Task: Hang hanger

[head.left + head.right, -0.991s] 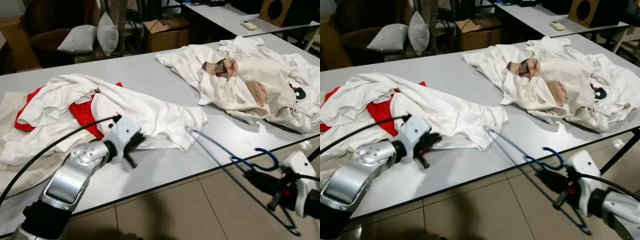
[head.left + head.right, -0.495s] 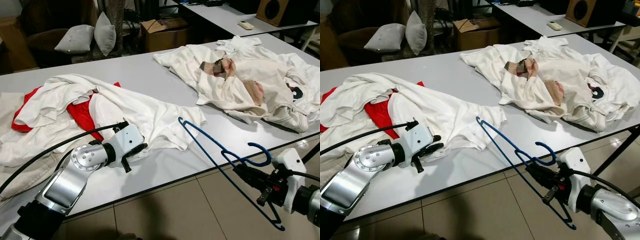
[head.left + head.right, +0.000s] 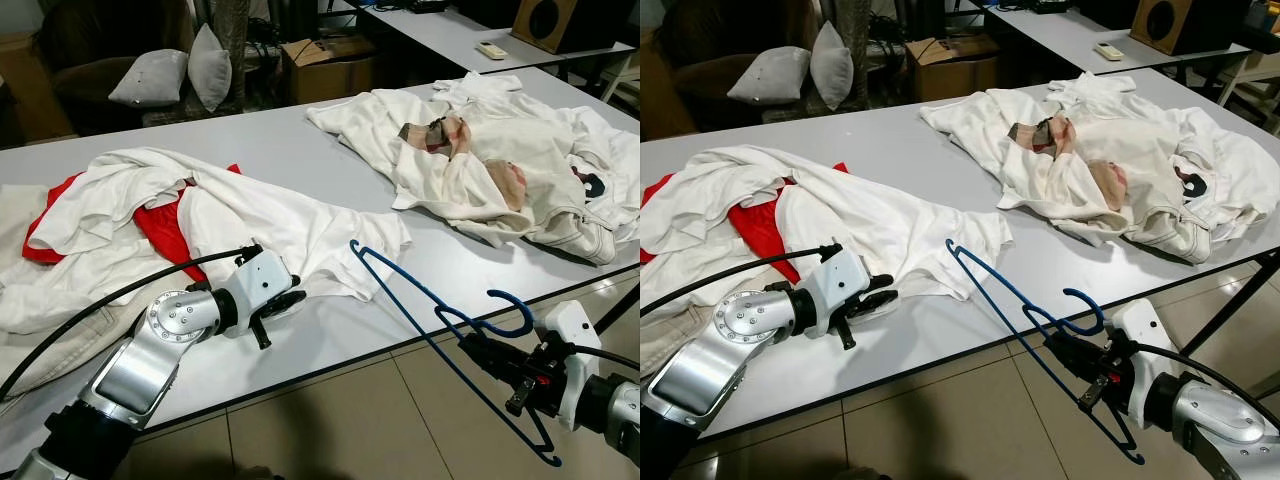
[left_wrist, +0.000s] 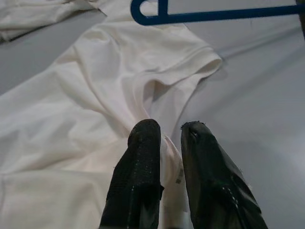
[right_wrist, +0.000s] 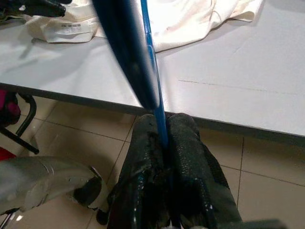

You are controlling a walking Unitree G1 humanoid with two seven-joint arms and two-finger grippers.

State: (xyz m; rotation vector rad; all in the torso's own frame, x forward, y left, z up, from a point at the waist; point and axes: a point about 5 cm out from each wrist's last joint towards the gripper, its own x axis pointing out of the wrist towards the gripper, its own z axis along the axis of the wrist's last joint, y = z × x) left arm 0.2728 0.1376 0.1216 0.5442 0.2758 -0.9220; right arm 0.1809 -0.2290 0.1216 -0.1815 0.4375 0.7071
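A blue wire hanger (image 3: 430,310) slants over the table's front edge, its tip near the corner of a white shirt (image 3: 290,225). My right gripper (image 3: 488,358) is shut on the hanger just under its hook, off the table's front edge; the right wrist view shows the hanger (image 5: 150,71) pinched between the fingers (image 5: 190,143). My left gripper (image 4: 167,130) is shut on the shirt's (image 4: 95,105) near edge, with a labelled fold of cloth between its fingertips. The shirt lies spread on the grey table (image 3: 330,330), partly over a red garment (image 3: 165,228).
A second heap of white clothes (image 3: 500,160) covers the table's right end. Beyond the table stand a cardboard box (image 3: 330,65), two grey pillows (image 3: 165,75) and another table with a speaker (image 3: 560,20) and a remote (image 3: 497,50). Tiled floor lies below the hanger.
The right gripper has carried the hanger to the left, closer to the shirt's corner. The left gripper has shifted slightly right along the shirt's edge.
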